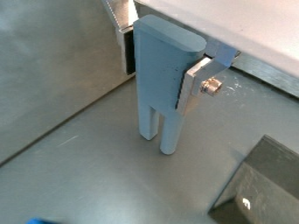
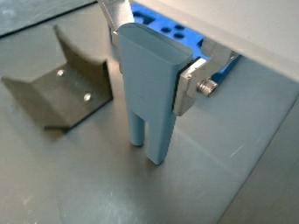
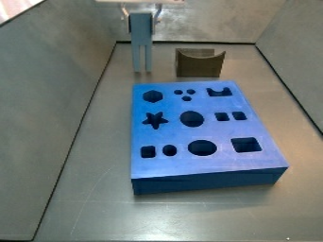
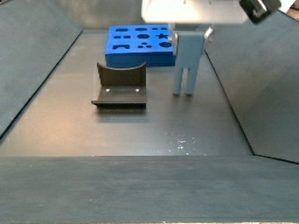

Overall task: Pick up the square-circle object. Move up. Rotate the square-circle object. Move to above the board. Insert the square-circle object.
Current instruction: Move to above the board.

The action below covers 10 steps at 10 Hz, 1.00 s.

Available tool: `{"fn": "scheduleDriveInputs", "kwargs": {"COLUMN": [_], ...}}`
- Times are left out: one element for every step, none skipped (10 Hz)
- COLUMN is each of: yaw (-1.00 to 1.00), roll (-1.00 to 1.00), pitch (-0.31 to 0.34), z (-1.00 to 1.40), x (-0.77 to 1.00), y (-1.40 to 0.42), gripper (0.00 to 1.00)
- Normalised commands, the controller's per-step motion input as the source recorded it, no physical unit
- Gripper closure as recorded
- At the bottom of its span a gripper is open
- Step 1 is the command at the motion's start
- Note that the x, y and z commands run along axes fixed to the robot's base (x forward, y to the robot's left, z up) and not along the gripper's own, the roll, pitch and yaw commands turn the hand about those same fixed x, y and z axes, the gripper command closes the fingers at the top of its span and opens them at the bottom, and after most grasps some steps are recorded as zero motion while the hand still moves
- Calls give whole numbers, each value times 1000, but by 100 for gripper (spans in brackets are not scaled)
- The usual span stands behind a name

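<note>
- The square-circle object (image 2: 149, 92) is seen standing upright, its long axis vertical and its two prongs (image 1: 159, 131) pointing down at the floor, on or just above it; contact cannot be told from the frames.
- In both side views the object (image 4: 187, 63) is placed beside the fixture (image 4: 121, 83) and off the board (image 3: 202, 132), apart from both.
- The tool (image 2: 152, 39) is set at the object's upper end, and the block is pinched between its silver plates; one plate with a screw (image 1: 201, 79) is pressed flat against the block's side.
- The grasp is therefore judged to be made, with lifting as the step in hand.
- The object hangs straight below the tool, so its long axis is in line with the tool's approach.
- The board (image 4: 142, 44) lies flat with its cut-outs (image 3: 192, 119) facing upward, well to one side of the held piece.
- A clean rise is judged to be needed before any turn, so that the prongs are kept clear of the floor and fixture (image 2: 61, 83).
</note>
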Motion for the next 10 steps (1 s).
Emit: {"fn": "scheduleDriveInputs", "kwargs": {"yaw": [-18, 0, 20, 25, 33, 35, 36, 38, 41, 40], "roll": [235, 226, 198, 181, 138, 127, 109, 96, 83, 70], "pitch": [313, 276, 192, 156, 117, 108, 101, 100, 100, 97], "z": [1000, 1000, 1000, 1000, 1000, 1000, 1000, 1000, 1000, 1000], "x": [176, 171, 161, 158, 148, 145, 138, 133, 126, 119], "y": [-253, -244, -231, -226, -207, -199, -182, -173, -161, -141], "gripper": [100, 100, 100, 100, 100, 100, 100, 100, 100, 100]}}
